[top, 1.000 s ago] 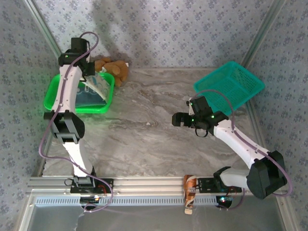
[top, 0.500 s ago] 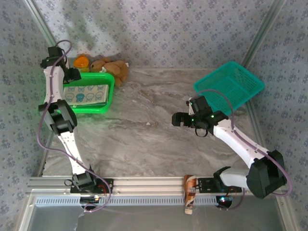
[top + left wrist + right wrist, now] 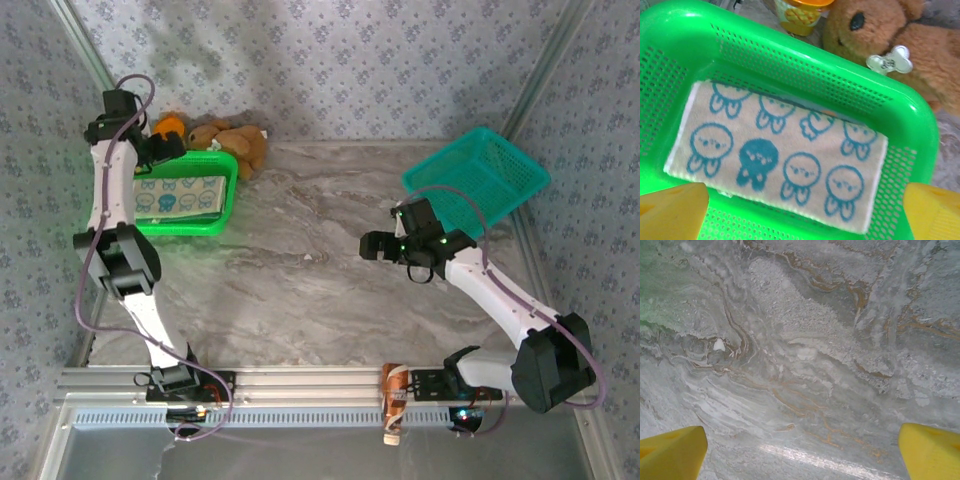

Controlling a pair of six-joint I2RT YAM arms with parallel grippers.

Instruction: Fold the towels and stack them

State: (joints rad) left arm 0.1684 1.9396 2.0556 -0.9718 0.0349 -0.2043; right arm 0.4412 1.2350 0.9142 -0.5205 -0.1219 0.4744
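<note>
Marble bench [image 3: 330, 270], far-left corner: folded pale towel [image 3: 775, 155] in green basket [image 3: 228, 200] looks soft, light, floppy, best pinched at an edge; left tool [image 3: 802, 215] above and right tool [image 3: 800, 455] mid-bench both gape empty

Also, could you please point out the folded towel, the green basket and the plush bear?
folded towel [image 3: 777, 160], left wrist view, middle of its printed top face.
green basket [image 3: 912, 107], left wrist view, its right-hand rim.
plush bear [image 3: 875, 35], left wrist view, its face.
</note>
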